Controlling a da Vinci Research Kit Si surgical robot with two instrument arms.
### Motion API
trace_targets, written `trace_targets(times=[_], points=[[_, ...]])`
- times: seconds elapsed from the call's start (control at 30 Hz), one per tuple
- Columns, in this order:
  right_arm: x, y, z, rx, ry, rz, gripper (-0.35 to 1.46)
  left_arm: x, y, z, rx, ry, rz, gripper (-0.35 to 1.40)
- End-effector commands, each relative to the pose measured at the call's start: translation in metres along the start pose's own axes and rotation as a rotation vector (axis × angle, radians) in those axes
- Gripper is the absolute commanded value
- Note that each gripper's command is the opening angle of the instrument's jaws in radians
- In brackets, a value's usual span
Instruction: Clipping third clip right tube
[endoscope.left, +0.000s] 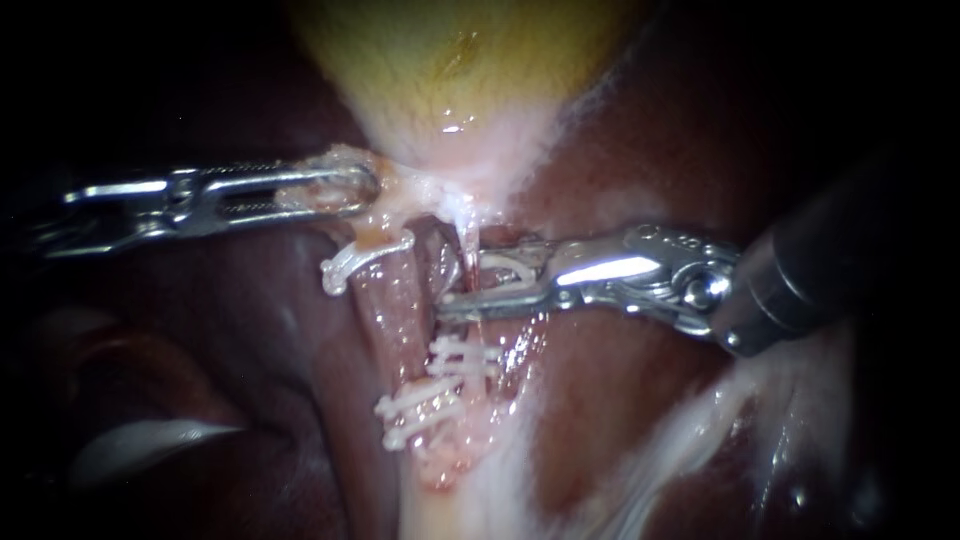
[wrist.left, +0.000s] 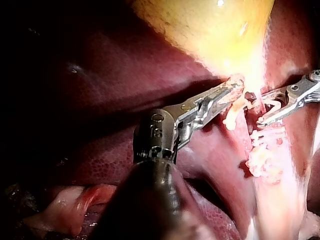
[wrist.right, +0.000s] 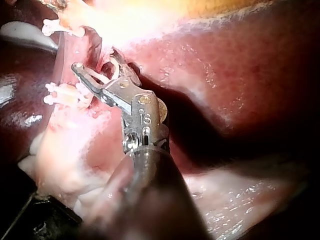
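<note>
Right instrument (endoscope.left: 462, 278), shiny metal jaws half open, holding a curved white plastic clip (endoscope.left: 512, 267) round the thin pink right tube (endoscope.left: 467, 245), two shut white clips (endoscope.left: 465, 358) just under the jaws, squeezing left to do.

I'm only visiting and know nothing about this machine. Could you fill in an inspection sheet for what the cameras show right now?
Surface: liver, dark red and wet, lying under everything.
Job's things: right tube, thin, with two lower clips across it; left tube beside it, with an upper clip and more clips further down.
Clutter: nothing seen.
Instruments: left instrument, jaws shut on pale tissue at the neck of the gallbladder; right instrument, jaws holding an open clip that appears to straddle the right tube above the two lower clips.
Cables: nothing seen.
Surroundings: dark beyond the tissue; nothing else seen.
</note>
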Motion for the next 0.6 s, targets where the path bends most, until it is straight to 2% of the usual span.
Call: trace_targets(times=[0.03,0.27,0.6], points=[[-0.0001,0.0,0.0002,0.004,0.006,0.002,0.5,0.0,0.0,0.0,0.0,0.0,0.0,-0.35],[0.0,0.0001,0.0004,0.043,0.041,0.027,0.5,0.0,-0.0001,0.0,0.0,0.0,0.0,-0.35],[0.0004,-0.0001,0.0002,0.151,0.105,0.087,0.49,0.0,0.0,-0.0001,0.0,0.0,0.0,-0.35]])
